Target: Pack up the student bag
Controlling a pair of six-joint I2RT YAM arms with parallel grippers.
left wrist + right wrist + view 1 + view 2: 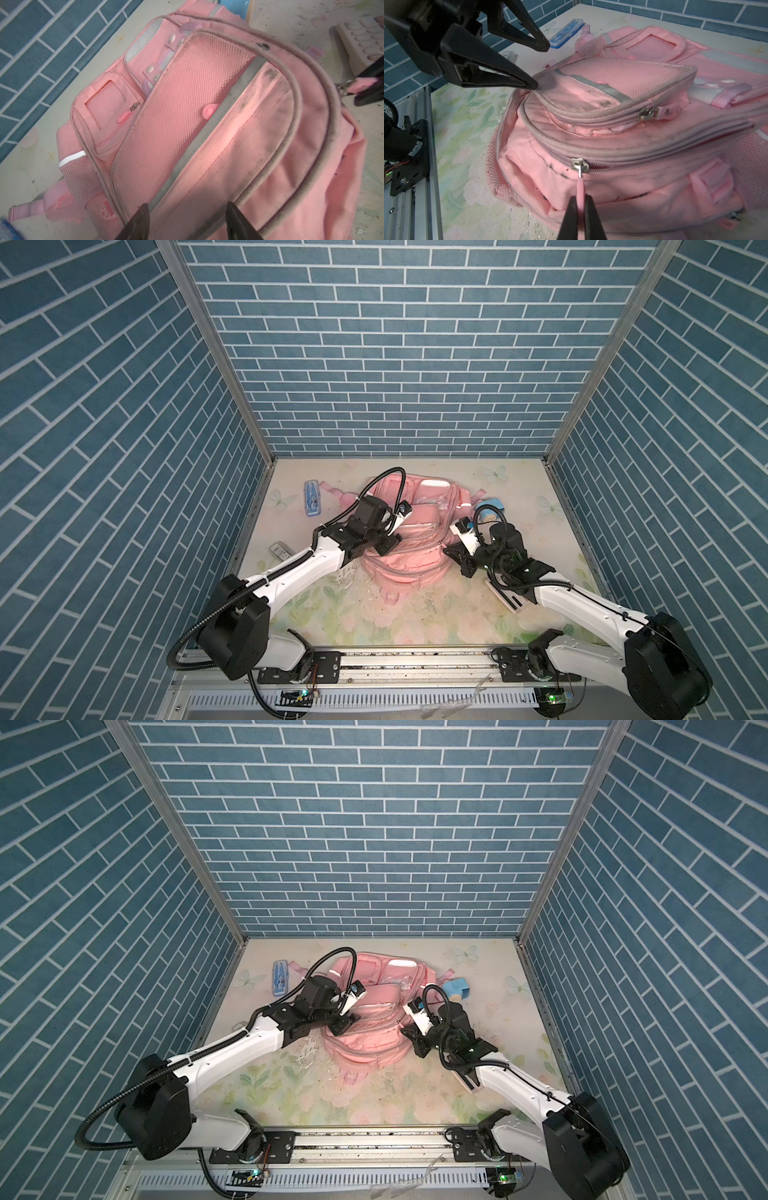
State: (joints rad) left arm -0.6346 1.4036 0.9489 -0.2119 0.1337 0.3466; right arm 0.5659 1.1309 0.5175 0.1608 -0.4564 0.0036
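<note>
The student bag (409,560) (374,1040), pink and soft, lies flat in the middle of the table with its front pockets up. My left gripper (187,204) hovers open over the front pocket's flap (259,135); in the right wrist view one of its fingertips (534,84) touches the pocket's piped edge, with nothing held between the jaws. My right gripper (580,197) is shut on the pink zipper pull (580,186) of the main compartment, on the bag's right side (446,551). That zipper's slider (579,165) sits on a closed stretch of teeth.
A blue pencil case (312,497) lies at the back left and a small grey item (279,549) near the left wall. A blue object (492,506) sits to the right of the bag. A white calculator (505,597) lies under my right arm. A metal rail (415,659) runs along the front.
</note>
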